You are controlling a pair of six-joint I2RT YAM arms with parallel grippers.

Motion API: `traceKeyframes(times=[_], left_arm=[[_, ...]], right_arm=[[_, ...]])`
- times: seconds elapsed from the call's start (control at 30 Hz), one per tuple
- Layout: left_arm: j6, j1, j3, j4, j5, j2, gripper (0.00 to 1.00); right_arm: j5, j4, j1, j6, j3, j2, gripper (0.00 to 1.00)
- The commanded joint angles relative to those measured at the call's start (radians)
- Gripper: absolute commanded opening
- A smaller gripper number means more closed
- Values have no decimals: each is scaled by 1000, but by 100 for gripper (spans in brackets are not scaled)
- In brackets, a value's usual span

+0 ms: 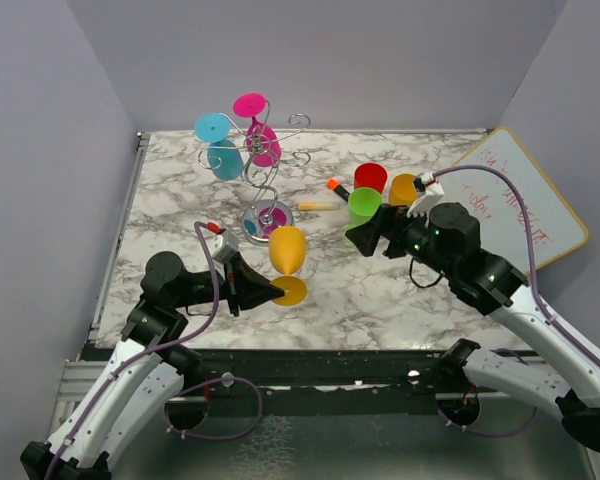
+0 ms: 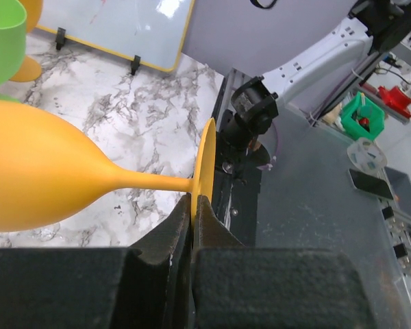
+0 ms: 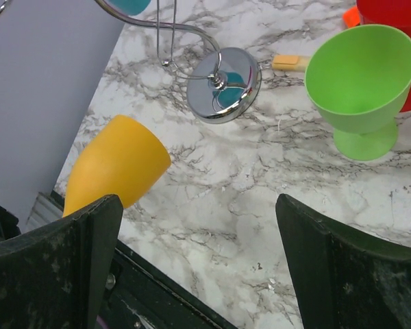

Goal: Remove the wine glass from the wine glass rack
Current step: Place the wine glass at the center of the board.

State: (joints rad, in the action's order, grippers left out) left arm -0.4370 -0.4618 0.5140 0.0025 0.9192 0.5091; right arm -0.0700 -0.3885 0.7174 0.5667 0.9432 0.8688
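- Top external view: the left gripper [image 1: 276, 291] is held well up near the near edge of the bench [image 1: 410, 295], left of the middle. Its jaws are clamped on the foot of the yellow wine glass [image 1: 288, 250].
- Left wrist view: the black fingers [image 2: 168, 240] pinch the thin foot edge-on, and the stem runs level with the bowl out over the marble. The bowl is clear of the bench.
- The glass is off the wine glass rack [image 1: 264, 188]. Its bowl points toward the far edge and ends near the rack's round base [image 3: 224, 86], apart from it.
- The rack stands toward the far left corner, with a cyan glass [image 1: 220, 150] and a magenta glass [image 1: 263, 145] hanging on its scroll arms.
- Right wrist view: the right gripper [image 3: 198, 264] hovers with its jaws wide apart, right of the middle, near a green glass [image 3: 362, 82].
- A red cup [image 1: 371, 177] and an orange cup [image 1: 404, 188] stand just beyond the green glass.
- Bare marble runs between the two grippers and along the near edge to the near right corner.
- A whiteboard [image 1: 525, 205] leans at the right edge.
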Motion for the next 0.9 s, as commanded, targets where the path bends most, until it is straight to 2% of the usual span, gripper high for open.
traceKeyframes(times=[0.0,0.13,0.2,0.37,0.47,0.7,0.87], left_arm=[[82,-16,17,8,89,1,0],[149,-30,25,10,128,6,0],[187,-43,34,10,156,14,0],[264,-104,50,35,190,52,0],[320,-165,63,38,189,68,0],[370,-285,54,128,155,117,0],[432,-313,41,137,150,124,0]], right_arm=[[122,-40,-46,-44,72,76,100],[437,-4,-190,-44,86,141,100],[617,70,-255,-36,62,153,100],[790,187,-282,-21,35,165,100],[797,187,-285,-31,45,175,100],[933,193,-344,-31,49,238,100],[1175,329,-366,21,2,237,97]])
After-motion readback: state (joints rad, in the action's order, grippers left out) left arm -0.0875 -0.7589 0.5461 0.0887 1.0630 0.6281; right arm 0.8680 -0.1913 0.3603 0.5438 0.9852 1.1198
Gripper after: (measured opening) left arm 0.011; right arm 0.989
